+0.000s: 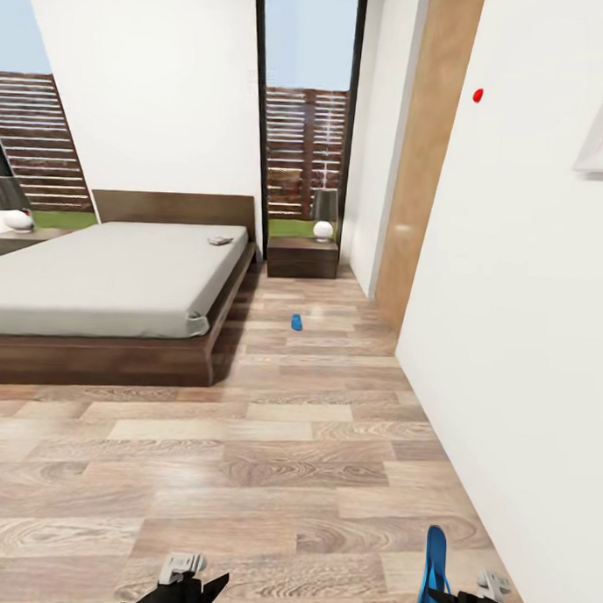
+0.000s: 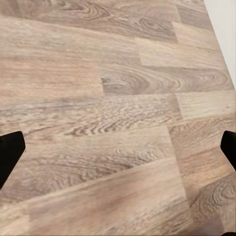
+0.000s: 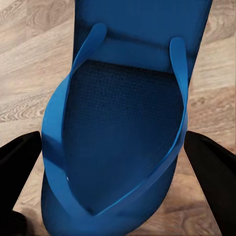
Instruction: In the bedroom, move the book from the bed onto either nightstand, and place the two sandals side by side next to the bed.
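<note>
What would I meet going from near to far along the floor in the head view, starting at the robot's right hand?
Right hand with a blue sandal between its fingers → the other blue sandal lying on the wood floor beside the bed → nightstand with a lamp → tall window.

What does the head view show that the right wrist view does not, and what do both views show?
Head view alone: the bed with the book near its headboard, a nightstand carrying a lamp, a second sandal lying on the floor beside the bed, windows and the wall.

Right wrist view alone: the held sandal's straps and textured footbed up close, between the right gripper fingers.

Both: the blue sandal at the right gripper, and the wood-plank floor.
</note>
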{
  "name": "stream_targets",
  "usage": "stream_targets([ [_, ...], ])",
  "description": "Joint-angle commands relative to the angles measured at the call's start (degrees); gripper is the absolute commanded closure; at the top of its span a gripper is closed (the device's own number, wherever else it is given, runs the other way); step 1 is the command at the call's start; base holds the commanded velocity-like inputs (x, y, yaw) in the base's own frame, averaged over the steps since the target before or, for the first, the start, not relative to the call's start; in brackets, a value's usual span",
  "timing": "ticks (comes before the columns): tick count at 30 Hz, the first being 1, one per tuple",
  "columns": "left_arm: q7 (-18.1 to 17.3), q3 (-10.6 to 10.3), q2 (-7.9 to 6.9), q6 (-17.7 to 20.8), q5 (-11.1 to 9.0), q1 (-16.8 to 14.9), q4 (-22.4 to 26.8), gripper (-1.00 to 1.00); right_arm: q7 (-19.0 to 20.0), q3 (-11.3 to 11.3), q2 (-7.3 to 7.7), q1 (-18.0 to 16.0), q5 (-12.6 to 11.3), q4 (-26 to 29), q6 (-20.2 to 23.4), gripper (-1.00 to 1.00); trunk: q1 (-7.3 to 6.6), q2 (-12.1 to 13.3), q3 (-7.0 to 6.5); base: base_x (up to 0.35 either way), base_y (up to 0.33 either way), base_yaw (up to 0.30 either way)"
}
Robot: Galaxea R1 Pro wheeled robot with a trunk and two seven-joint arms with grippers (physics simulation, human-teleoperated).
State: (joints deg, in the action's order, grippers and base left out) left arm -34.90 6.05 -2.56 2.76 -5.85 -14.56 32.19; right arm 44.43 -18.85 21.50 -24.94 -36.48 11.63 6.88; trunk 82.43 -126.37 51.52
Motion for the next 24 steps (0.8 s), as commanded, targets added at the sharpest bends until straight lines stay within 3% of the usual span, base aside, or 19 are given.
stream_targets([
  [1, -0.3, 0.1, 0.01, 0.3, -0.4, 0.0, 0.0, -1.00, 0.1, -0.1, 0.03, 0.0, -0.6, 0.1, 0.6, 1.00, 0.02, 0.0, 0.05, 0.321, -0.034, 0.000],
  [12, -0.3, 0.1, 0.01, 0.2, -0.4, 0.0, 0.0, -1.00, 0.1, -0.1, 0.03, 0.0, -0.6, 0.1, 0.6, 1.00, 0.02, 0.0, 0.05, 0.308, -0.095, 0.000],
  [24, -0.3, 0.2, 0.01, 0.2, -0.5, 0.0, 0.0, -1.00, 0.2, -0.1, 0.03, 0.0, -0.6, 0.1, 0.6, 1.00, 0.02, 0.0, 0.05, 0.029, -0.009, 0.000],
])
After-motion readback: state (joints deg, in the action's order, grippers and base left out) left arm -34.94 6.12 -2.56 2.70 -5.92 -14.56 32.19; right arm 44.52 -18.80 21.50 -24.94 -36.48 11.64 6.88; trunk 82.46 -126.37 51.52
